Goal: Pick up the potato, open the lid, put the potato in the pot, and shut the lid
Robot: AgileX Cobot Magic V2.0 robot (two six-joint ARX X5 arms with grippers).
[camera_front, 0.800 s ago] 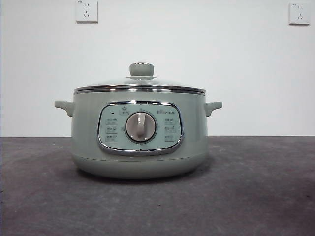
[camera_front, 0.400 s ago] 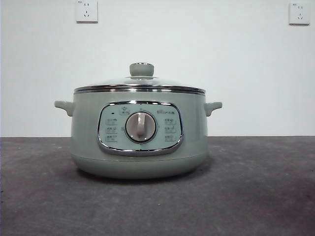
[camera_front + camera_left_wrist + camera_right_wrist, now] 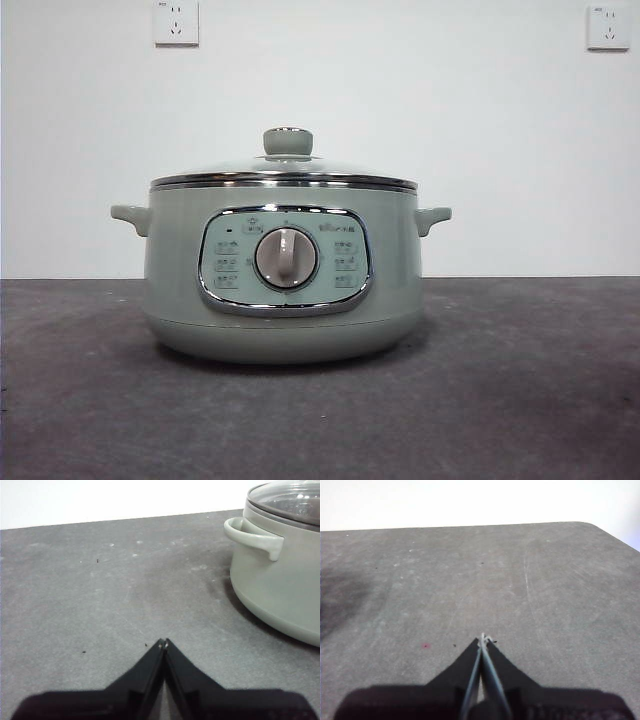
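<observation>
The pale sage-green pot stands in the middle of the dark grey table, its dial facing the front view. The glass lid with its green knob sits shut on the pot. The potato is not in view in any frame. My left gripper is shut and empty, low over the table, with the pot and one side handle close beside it. My right gripper is shut and empty over bare table; the pot does not show in its view. Neither arm shows in the front view.
A white wall with two sockets stands behind the table. The table's far edge and a rounded corner show in the right wrist view. A small red speck lies on the table near the right gripper.
</observation>
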